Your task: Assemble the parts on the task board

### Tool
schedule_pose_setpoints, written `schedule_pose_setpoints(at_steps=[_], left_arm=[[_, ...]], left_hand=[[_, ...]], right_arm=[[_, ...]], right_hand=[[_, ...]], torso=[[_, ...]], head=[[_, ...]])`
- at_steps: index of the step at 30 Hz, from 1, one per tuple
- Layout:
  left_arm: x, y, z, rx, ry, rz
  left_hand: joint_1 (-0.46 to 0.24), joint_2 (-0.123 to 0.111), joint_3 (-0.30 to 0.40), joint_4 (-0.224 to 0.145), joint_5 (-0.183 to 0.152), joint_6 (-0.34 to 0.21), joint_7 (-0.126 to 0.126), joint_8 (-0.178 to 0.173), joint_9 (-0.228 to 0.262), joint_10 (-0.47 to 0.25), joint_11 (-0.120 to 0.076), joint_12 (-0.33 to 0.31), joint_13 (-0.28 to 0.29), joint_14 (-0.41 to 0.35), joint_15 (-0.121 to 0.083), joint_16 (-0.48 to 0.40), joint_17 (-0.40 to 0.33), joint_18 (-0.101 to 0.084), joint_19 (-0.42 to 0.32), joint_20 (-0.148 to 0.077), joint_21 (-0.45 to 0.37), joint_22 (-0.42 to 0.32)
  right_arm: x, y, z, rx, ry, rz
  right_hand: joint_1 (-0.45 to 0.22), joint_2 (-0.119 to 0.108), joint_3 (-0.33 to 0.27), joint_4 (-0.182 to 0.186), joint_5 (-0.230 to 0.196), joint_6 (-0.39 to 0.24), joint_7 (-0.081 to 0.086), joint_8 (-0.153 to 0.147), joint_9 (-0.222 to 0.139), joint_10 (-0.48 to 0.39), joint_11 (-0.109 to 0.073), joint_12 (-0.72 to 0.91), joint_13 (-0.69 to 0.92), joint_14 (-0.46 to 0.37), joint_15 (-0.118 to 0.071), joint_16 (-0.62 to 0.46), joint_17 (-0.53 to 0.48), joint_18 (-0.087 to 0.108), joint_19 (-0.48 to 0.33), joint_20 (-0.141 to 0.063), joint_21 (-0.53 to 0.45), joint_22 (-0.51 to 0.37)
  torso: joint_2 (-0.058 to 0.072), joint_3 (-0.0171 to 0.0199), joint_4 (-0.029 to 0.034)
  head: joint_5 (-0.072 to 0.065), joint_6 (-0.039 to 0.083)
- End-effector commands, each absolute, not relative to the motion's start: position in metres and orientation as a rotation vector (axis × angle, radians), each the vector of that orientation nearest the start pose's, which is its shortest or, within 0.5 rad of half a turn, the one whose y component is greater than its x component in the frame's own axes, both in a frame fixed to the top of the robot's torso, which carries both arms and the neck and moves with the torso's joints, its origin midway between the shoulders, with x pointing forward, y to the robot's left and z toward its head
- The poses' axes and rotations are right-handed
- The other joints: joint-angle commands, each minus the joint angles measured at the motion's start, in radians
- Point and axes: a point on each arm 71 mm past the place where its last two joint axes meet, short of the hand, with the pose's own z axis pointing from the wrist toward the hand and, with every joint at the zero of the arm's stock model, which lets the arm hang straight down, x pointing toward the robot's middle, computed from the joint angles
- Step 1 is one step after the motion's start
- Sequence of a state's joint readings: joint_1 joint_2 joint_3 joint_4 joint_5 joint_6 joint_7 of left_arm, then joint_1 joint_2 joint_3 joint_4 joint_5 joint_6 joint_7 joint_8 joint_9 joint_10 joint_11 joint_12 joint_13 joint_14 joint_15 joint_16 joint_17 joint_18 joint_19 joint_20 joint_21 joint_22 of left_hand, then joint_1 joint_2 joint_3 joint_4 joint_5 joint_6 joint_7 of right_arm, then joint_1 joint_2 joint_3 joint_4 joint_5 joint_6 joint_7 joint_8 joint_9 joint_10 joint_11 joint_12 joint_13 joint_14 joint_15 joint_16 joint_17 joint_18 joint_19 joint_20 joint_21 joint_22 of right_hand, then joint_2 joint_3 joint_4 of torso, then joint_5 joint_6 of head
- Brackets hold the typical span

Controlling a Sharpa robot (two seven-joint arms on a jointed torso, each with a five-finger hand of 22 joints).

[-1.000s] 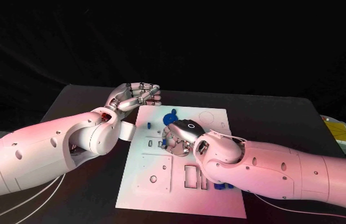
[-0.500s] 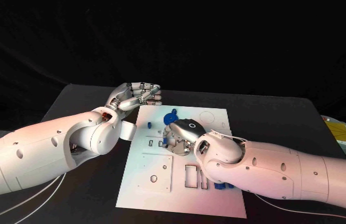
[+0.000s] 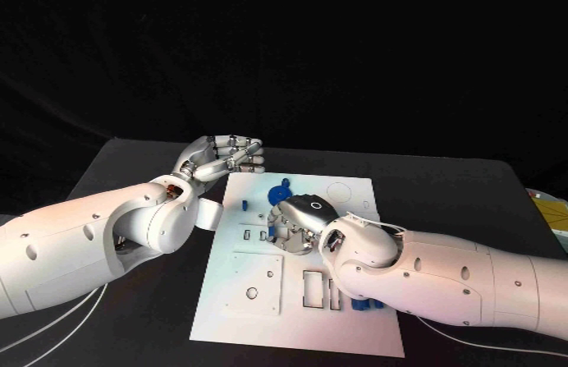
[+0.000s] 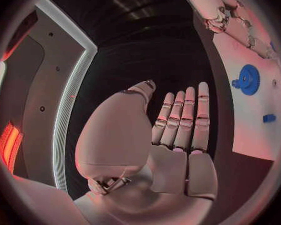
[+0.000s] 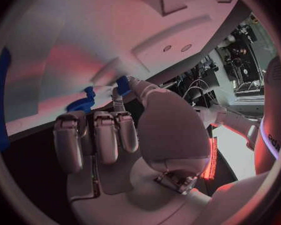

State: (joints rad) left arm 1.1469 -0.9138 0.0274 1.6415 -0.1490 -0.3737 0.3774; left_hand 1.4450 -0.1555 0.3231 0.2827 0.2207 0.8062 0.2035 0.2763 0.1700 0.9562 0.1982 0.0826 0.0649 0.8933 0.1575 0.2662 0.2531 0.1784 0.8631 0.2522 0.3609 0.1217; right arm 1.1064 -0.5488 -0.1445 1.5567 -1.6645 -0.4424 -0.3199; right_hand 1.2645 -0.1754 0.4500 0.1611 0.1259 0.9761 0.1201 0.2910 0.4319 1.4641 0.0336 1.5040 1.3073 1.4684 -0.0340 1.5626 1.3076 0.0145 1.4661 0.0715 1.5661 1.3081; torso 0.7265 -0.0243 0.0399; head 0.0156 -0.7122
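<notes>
Our right hand is bent down over the middle of the task board, whether holding a part we cannot tell, our left hand waits empty with fingers straight beside the board's far corner, and the blue gear seems seated while parts near the front edge look unplaced.

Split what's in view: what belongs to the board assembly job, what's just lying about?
Job:
- task board
- blue gear standing on the board
- small blue part by the board's left edge
- blue parts near the right forearm
- right hand, over the board
- left hand, off the board, holding nothing

Lying about:
- yellow object at the table's right edge
</notes>
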Motion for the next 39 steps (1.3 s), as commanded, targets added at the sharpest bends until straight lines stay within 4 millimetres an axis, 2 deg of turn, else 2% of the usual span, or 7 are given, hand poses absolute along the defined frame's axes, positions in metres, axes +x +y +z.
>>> schedule_pose_setpoints(at_steps=[1,12,27,39], left_arm=[[0.4668,0.2086,-0.1657,-0.987,1.419,-1.546],[0.4670,0.2085,-0.1658,-0.987,1.420,-1.546],[0.4670,0.2087,-0.1659,-0.988,1.420,-1.545],[0.4672,0.2091,-0.1660,-0.988,1.421,-1.545]], left_hand=[[0.000,-0.004,0.007,0.001,-0.006,-0.007,0.043,-0.006,-0.001,0.000,0.000,-0.005,0.002,-0.002,0.000,-0.007,0.002,0.004,0.006,0.003,0.005,-0.001],[-0.001,-0.004,0.007,0.001,-0.006,-0.008,0.043,-0.007,-0.001,-0.001,0.001,-0.006,0.001,-0.002,0.000,-0.007,0.002,0.004,0.006,0.003,0.005,-0.002],[-0.001,-0.004,0.007,0.001,-0.006,-0.008,0.043,-0.007,-0.001,-0.001,0.001,-0.006,0.001,-0.002,0.000,-0.007,0.002,0.004,0.006,0.003,0.005,-0.002],[-0.001,-0.004,0.007,0.001,-0.006,-0.008,0.043,-0.007,-0.001,-0.001,0.001,-0.006,0.001,-0.002,0.000,-0.007,0.002,0.004,0.006,0.003,0.005,-0.002]], right_arm=[[0.4215,-0.0528,-0.2470,-0.340,1.671,0.731],[0.4218,-0.0524,-0.2474,-0.342,1.674,0.729],[0.4223,-0.0523,-0.2464,-0.331,1.659,0.734],[0.4219,-0.0532,-0.2430,-0.307,1.621,0.754]], right_hand=[[0.000,-0.010,-0.008,0.004,-0.004,-0.011,0.002,-0.005,-0.003,0.056,0.008,-0.003,0.198,0.094,0.007,-0.003,0.223,-0.014,0.105,0.007,0.005,0.263],[-0.007,-0.015,-0.014,0.008,-0.005,-0.012,0.003,-0.007,-0.003,0.055,0.009,-0.004,0.197,0.093,0.009,-0.004,0.221,-0.014,0.105,0.009,0.005,0.263],[-0.028,-0.036,-0.053,0.026,-0.012,-0.049,0.019,-0.034,-0.012,0.037,0.023,-0.026,0.178,0.092,0.021,-0.006,0.216,-0.014,0.105,0.021,0.005,0.263],[-0.041,-0.047,-0.157,0.082,-0.026,-0.104,0.037,-0.079,-0.021,0.006,0.040,-0.063,0.146,0.091,0.036,-0.007,0.211,-0.012,0.099,0.035,-0.004,0.256]], torso=[[0.000,0.0000,-0.0001],[0.000,-0.0004,0.0005],[0.000,-0.0008,0.0006],[0.000,-0.0003,0.0003]], head=[[-0.001,0.000],[-0.001,0.000],[-0.002,0.000],[-0.002,0.001]])
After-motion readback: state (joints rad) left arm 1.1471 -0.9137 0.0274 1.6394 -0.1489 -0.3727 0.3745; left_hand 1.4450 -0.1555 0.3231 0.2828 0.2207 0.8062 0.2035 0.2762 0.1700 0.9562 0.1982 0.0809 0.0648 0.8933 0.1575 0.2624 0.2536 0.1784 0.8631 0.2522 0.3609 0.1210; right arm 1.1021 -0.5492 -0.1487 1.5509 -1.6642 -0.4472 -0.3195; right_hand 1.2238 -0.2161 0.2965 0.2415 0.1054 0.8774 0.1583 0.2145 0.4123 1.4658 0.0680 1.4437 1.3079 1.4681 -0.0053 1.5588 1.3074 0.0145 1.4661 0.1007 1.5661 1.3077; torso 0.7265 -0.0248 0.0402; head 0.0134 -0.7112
